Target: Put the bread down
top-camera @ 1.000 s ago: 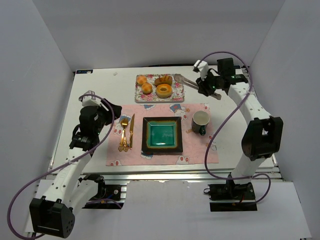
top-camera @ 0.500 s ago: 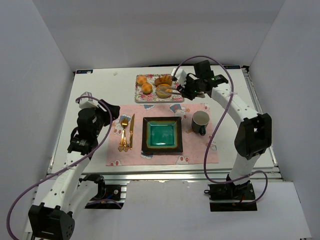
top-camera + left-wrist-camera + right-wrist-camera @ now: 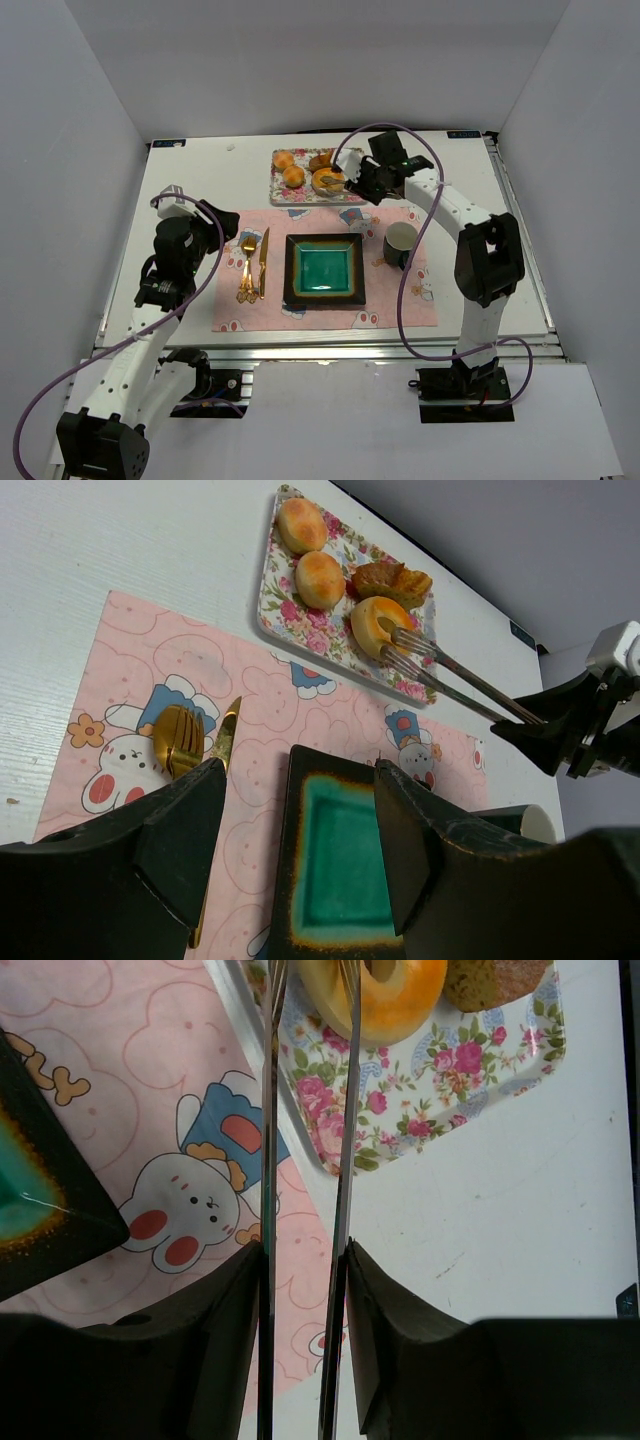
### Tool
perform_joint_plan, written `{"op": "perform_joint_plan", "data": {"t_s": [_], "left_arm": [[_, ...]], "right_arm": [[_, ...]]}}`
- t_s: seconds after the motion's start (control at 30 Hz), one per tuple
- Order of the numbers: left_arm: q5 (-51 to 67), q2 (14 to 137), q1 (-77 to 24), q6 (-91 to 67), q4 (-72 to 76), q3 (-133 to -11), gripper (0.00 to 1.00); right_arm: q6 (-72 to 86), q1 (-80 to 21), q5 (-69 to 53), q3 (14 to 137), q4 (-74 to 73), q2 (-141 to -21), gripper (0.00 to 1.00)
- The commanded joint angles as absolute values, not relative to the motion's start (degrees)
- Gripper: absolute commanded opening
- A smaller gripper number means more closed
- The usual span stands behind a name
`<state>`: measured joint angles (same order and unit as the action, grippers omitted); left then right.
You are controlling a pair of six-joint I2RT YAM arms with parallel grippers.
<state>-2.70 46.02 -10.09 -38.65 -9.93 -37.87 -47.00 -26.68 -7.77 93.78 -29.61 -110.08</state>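
Nearest, the left hand (image 3: 295,825) hangs wide open and empty over the pink placemat (image 3: 130,660), and the dark square plate (image 3: 292,270) just ahead of it has nothing on it. Farther out, the right hand (image 3: 303,1260) is closed on a pair of metal tongs (image 3: 268,1110), whose two arms run forward from between its fingers to the ring-shaped bread (image 3: 383,623); whether the tips pinch it I cannot tell. The bread lies on the floral tray (image 3: 440,1080) at the tongs' far end, so I judge the pick-up barely begun, with the carry and set-down, likely onto the plate, left to do.
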Motion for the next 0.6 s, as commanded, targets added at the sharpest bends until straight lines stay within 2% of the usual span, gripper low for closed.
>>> {"op": "perform_joint_plan", "data": {"t_s": [0.0, 0.57], "left_arm": [[-3.6, 45.0, -10.0, -38.9, -9.6, -37.4, 0.71], [-3.5, 45.4, -10.1, -38.8, -9.5, -37.6, 0.71]], "right_arm": [[-47.8, -27.2, -5.8, 95.1, -24.9, -109.0, 0.43], [-49.4, -28.0, -3.9, 92.0, -21.5, -109.0, 0.46]]}}
